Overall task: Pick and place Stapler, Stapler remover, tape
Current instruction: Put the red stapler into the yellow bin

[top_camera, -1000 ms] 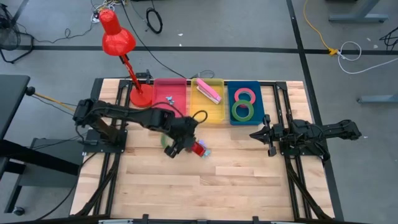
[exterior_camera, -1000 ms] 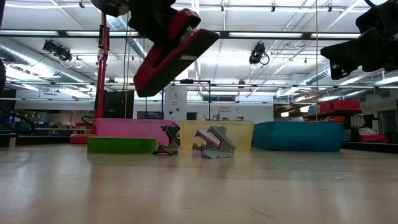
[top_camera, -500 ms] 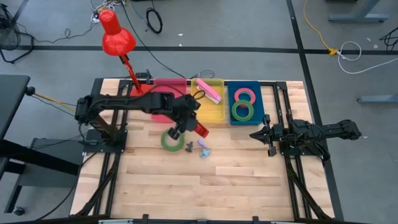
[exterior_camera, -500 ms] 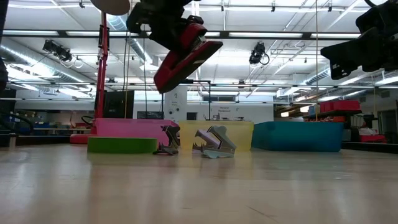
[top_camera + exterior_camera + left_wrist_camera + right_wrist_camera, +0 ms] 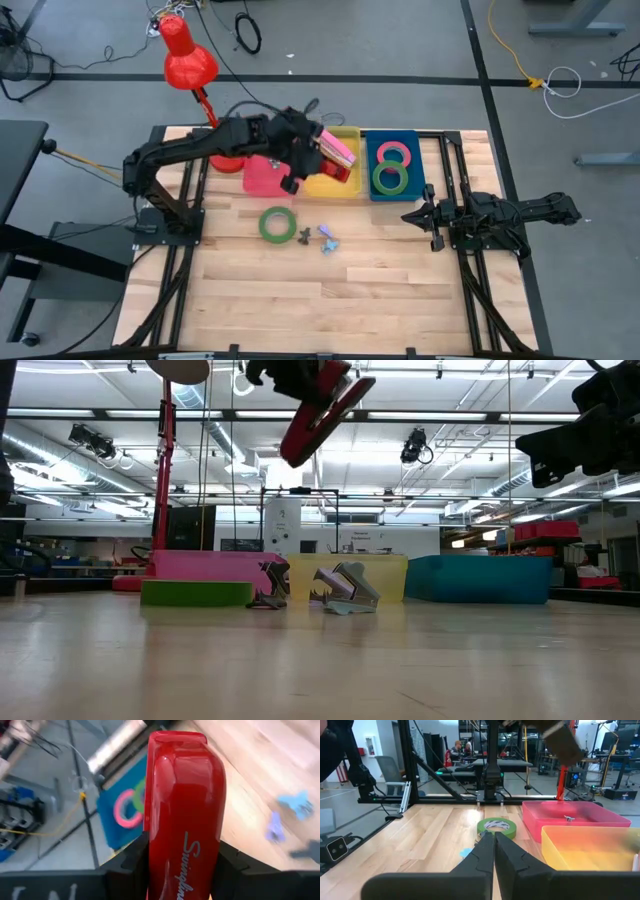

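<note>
My left gripper (image 5: 318, 160) is shut on a red stapler (image 5: 182, 820) high above the yellow bin (image 5: 345, 185); the stapler also shows in the low view (image 5: 320, 405). A pink stapler (image 5: 338, 148) lies in that bin. A green tape ring (image 5: 277, 223) lies flat on the table, with a dark staple remover (image 5: 305, 236) and a blue one (image 5: 326, 236) beside it. A red-pink ring (image 5: 392, 153) and a green ring (image 5: 389, 178) lie in the blue bin (image 5: 415, 165). My right gripper (image 5: 420, 215) is shut and empty at the table's right. My left gripper pinches the red stapler's two long sides (image 5: 150, 860) between its two fingers (image 5: 125, 870), which lie along it. One end of the stapler sticks out ahead of the fingers. The stapler is lifted clear and tilted, one end lower than the other (image 5: 300, 450).
A pink bin (image 5: 262, 175) stands left of the yellow one with a small thing in it. A red desk lamp (image 5: 190, 60) rises at the far left. There is bare wood at the near half of the table (image 5: 320, 300).
My left gripper has gone up and toward the table's far edge with the red stapler, from above the staple removers to above the yellow bin. The stapler has stayed tilted and risen. The green ring and removers, partly hidden from above by the arm before, now show fully.
</note>
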Controlling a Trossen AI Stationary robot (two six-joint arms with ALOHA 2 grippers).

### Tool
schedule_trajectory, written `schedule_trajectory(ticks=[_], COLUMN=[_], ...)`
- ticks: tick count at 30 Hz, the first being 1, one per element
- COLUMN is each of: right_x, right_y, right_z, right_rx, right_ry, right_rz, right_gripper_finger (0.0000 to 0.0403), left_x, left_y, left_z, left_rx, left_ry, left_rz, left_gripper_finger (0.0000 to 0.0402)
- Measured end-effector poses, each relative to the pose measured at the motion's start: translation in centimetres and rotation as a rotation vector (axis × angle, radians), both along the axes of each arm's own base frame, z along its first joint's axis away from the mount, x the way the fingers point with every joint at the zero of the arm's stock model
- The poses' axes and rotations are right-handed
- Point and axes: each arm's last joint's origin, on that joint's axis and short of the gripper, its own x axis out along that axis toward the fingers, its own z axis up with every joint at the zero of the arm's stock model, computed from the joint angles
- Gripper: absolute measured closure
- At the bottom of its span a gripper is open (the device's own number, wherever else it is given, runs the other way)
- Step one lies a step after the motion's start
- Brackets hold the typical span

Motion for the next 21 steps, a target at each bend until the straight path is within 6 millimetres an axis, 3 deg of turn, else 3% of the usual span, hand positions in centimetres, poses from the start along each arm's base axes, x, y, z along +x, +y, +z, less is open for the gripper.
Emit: schedule_trajectory(ticks=[5,11,16,21], right_x=[0.0,0.0,0.0,0.0], right_y=[0.0,0.0,0.0,0.0], right_z=[0.0,0.0,0.0,0.0], right_rx=[0.0,0.0,0.0,0.0], right_ry=[0.0,0.0,0.0,0.0], right_rz=[0.0,0.0,0.0,0.0], right_gripper_finger=[0.0385,0.0385,0.0385,0.0385], left_x=[-0.2,-0.3,-0.1,1.7], left_y=[0.9,1.6,2.3,3.7], left_z=[2.3,3.6,3.1,0.7], left_rx=[-0.019,-0.025,-0.049,-0.069], left_ry=[-0.109,-0.17,-0.156,-0.095], left_rz=[-0.024,0.006,0.038,0.051], left_gripper_finger=[0.0253,0.0253,0.0253,0.0253])
